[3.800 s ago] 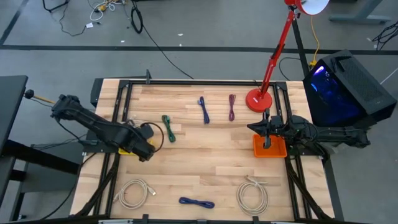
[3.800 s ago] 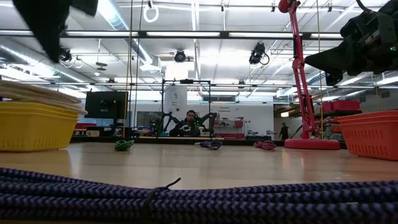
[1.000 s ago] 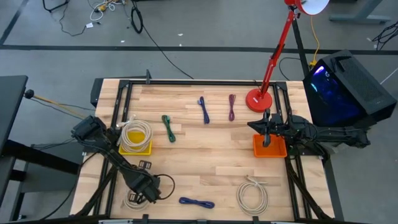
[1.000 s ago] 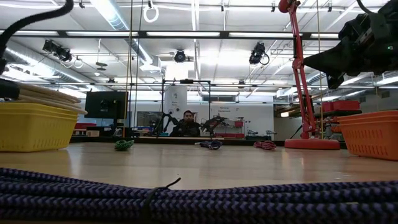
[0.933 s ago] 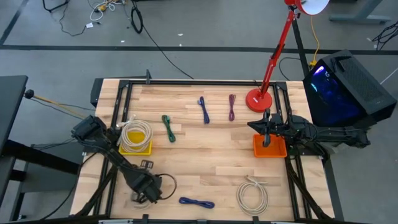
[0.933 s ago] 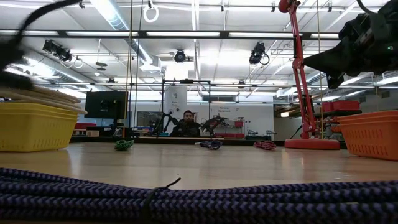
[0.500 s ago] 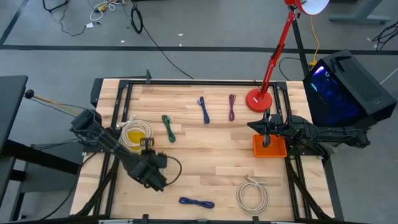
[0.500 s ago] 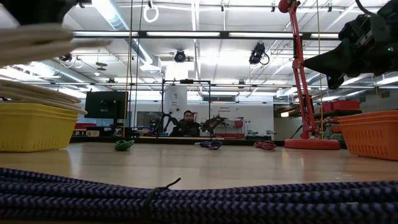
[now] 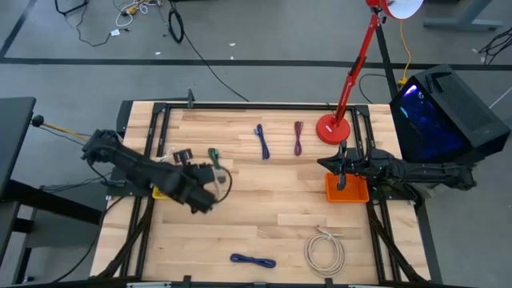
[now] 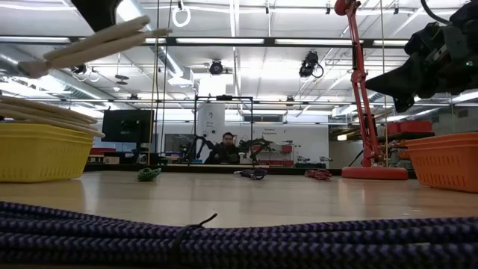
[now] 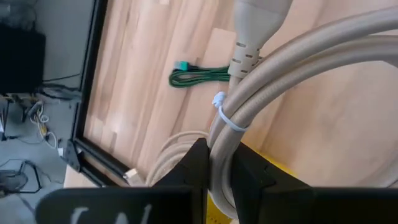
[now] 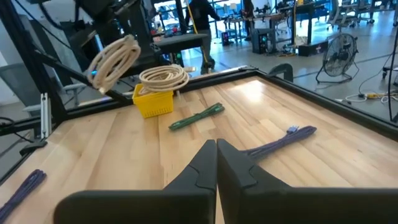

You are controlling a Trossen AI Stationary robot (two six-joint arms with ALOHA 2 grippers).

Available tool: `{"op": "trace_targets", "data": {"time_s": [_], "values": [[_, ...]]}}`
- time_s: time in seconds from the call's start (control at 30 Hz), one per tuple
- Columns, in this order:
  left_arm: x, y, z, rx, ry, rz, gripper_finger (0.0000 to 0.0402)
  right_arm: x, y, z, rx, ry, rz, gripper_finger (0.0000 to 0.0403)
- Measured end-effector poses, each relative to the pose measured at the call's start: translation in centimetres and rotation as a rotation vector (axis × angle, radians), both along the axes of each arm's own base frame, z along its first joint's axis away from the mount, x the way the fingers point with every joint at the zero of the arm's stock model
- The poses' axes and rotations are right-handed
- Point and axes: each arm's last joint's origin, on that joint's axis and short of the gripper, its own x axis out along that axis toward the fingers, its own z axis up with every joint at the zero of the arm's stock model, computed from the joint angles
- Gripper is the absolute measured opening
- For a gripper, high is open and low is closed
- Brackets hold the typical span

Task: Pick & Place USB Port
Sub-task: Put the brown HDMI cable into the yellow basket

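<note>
Since a second ago the left gripper [image 9: 200,192] has carried the beige coiled cable [image 11: 273,106] from the table's 7 o'clock corner to above the yellow basket [image 10: 41,152] at 9 o'clock — fingers clamped on its tied bundle. Light, floppy; grip at the tie. The right gripper [image 12: 216,163] waits shut, empty, at 3 o'clock.

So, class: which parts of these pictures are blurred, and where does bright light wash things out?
Low view: the dark braided cable nearest the lens looks fairly sharp and the ceiling lights glare. Left wrist view: the beige cable coil is blurred up close. High view: evenly lit and sharp.
</note>
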Motion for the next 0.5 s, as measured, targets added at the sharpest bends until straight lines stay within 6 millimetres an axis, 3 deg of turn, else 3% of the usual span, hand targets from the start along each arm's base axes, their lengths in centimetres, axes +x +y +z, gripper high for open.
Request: {"op": "trace_targets", "data": {"time_s": [0.23, 0.5], "values": [[-0.2, 3.2, 0.0, -0.082, 0.063, 0.061, 0.0044, 0.0, 0.0, -0.3, -0.001, 0.028, 0.000, 0.0006], [-3.5, 6.5, 1.2, -0.134, 0.001, 0.150, 0.0044, 0.0, 0.0, -0.7, -0.004, 0.069, 0.002, 0.0006]]}}
